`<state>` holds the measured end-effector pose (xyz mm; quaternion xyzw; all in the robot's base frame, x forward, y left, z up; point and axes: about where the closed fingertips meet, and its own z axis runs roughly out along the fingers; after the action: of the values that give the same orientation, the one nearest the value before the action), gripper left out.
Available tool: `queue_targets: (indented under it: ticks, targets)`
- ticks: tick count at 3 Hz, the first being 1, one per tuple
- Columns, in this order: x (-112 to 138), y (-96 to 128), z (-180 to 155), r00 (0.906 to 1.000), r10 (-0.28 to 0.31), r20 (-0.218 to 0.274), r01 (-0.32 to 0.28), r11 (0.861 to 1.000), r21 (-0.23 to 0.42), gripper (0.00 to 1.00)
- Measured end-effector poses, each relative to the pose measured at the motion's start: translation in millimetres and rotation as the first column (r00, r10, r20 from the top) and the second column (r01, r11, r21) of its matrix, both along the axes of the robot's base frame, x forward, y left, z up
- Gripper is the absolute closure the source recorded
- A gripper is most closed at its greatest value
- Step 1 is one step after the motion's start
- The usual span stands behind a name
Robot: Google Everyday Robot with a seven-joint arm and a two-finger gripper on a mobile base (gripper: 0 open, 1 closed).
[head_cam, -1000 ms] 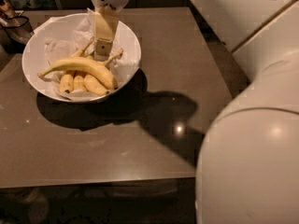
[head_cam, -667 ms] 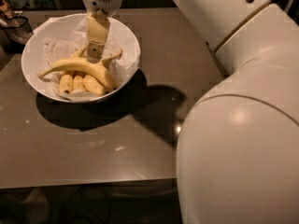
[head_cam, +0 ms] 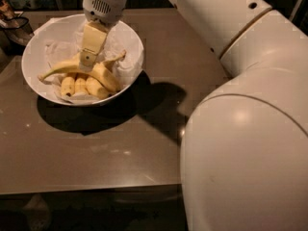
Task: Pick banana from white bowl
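The white bowl point(head_cam: 135, 41) stands at the far left of the brown table, lined with crumpled white paper. In it lies the long curved yellow banana point(head_cam: 104, 76), its thin stem pointing left. Three shorter bananas point(head_cam: 79, 85) lie under its front side. My gripper point(head_cam: 86, 64) hangs down from the arm into the bowl and is right at the middle of the long banana's back. It hides the part of the banana beneath it.
A dark object with a glass rim point(head_cam: 15, 29) stands at the table's far left, just beside the bowl. My large white arm point(head_cam: 250, 129) fills the right side of the view. The table's front edge point(head_cam: 91, 187) runs along the lower part.
The gripper has moved left and down inside the bowl, from over the paper at the bowl's right part to the middle of the long banana. The bananas have not shifted.
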<state>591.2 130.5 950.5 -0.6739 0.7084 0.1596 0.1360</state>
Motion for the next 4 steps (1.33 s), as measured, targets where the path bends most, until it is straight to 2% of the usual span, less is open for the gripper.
queue_targets:
  ticks: [1, 2, 4]
  targets:
    - [-6.5, 4.0, -11.7, 0.9957, -0.061, -0.070, 0.062, 0.998, 0.012, 0.18]
    - [-8.6, 6.2, -20.7, 0.9876, -0.102, -0.120, 0.103, 0.995, 0.005, 0.19]
    - [-5.6, 6.3, -35.0, 0.9738, -0.149, -0.172, 0.147, 0.989, -0.024, 0.25]
